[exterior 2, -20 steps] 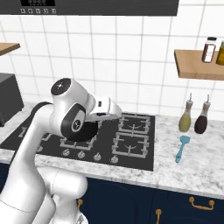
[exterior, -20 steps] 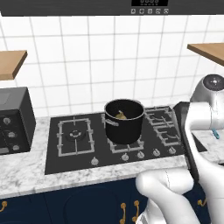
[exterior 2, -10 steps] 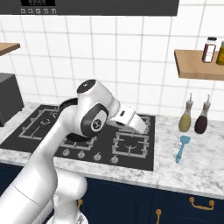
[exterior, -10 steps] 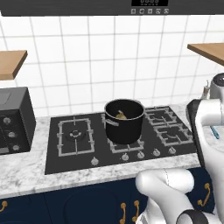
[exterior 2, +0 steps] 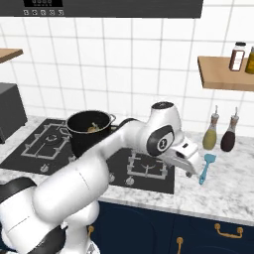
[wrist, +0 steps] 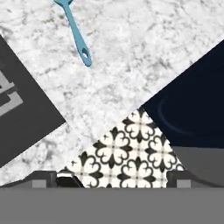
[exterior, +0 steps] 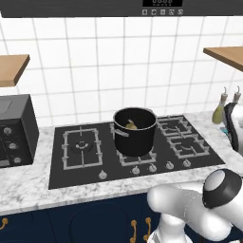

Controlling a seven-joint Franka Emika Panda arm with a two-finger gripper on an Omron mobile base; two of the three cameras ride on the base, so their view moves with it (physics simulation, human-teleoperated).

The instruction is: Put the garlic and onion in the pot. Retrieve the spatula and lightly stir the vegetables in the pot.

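Spatula [wrist: 74,31] blade cut off; claw [exterior 2: 190,171] fingers wide apart.

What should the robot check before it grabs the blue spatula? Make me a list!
1. Vegetables in the pot: one pale lump seen; both in, cannot tell.
2. Spatula lying free on the counter: ok.
3. Gripper near the spatula: ok, just beside it.
4. Gripper open: ok.
5. Spatula handle in sight of the hand view: ok.
6. Bottles apart from the spatula: ok.
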